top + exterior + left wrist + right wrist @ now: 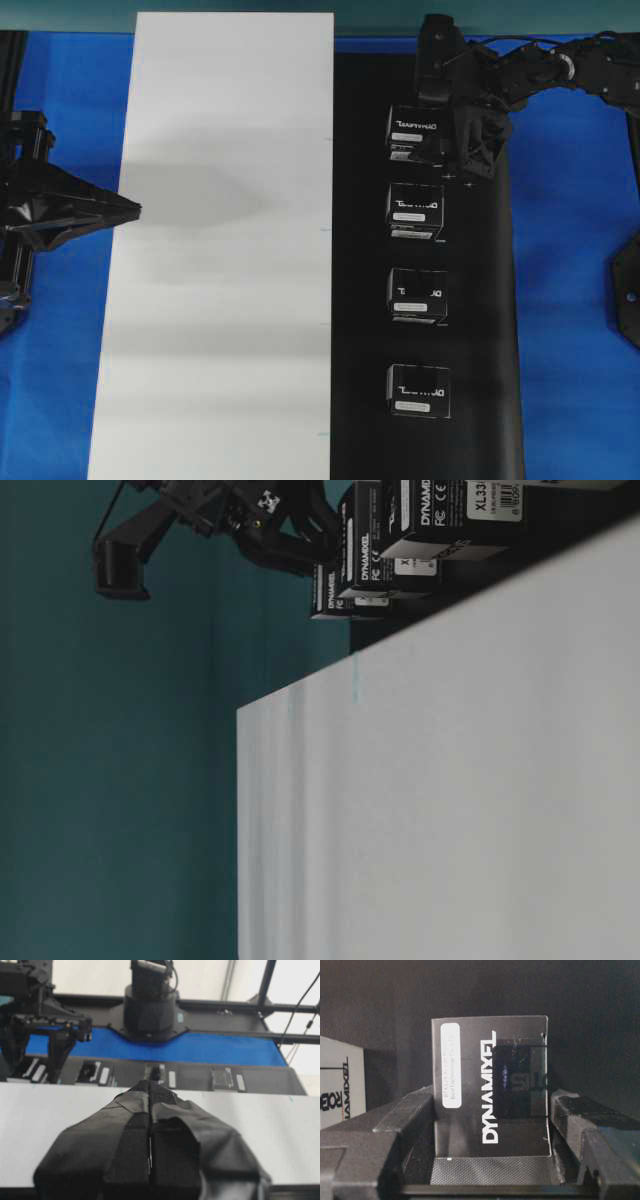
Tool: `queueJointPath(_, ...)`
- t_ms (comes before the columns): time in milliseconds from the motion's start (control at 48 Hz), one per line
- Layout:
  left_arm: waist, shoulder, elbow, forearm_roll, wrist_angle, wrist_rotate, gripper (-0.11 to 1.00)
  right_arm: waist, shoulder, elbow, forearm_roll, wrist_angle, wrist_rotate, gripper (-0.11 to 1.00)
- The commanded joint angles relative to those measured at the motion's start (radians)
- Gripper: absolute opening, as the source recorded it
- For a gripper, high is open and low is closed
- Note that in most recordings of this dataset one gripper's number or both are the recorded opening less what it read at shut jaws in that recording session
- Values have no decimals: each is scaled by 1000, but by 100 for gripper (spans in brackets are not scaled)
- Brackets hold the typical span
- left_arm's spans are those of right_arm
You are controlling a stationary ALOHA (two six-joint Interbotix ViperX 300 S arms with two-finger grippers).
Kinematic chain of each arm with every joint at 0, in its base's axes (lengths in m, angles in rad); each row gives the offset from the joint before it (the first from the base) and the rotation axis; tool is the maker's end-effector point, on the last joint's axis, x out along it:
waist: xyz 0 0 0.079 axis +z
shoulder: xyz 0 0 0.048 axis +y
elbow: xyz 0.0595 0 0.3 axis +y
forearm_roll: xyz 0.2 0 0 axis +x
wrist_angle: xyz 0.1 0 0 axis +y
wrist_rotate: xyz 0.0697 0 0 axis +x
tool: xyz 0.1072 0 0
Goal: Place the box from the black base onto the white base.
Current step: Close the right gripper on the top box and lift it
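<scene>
Right hand (pixel 492 1160) straddles the small black cuboid carton (pixel 492 1085), fingers apart.
Light, stiff cardboard, probably slick: you pinch its flat sides.

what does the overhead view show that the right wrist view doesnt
Only the overhead: the white base, the left gripper shut at its edge, and all four boxes in a row on the black base. Only the right wrist: the box's white lettering and sticker close up, with a finger either side. Both: the right gripper at the farthest box, on black.
</scene>
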Motion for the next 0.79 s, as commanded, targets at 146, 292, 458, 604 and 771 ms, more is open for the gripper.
queueJointPath(146, 0, 3, -28, 3, -2, -2, -7, 11, -58, -12, 5, 12, 12, 59)
queueJointPath(292, 0, 3, -28, 3, -2, 0, -7, 8, -100, -37, 2, 60, 43, 59)
queueJointPath(458, 0, 5, -26, 3, -2, 0, -7, 9, -121, -97, 2, 170, 67, 59)
queueJointPath(604, 0, 5, -28, 3, -2, 0, -7, 9, -123, -175, 0, 264, 103, 59)
queueJointPath(771, 0, 5, -28, 3, -2, 0, -7, 21, -106, -275, -15, 342, 146, 59)
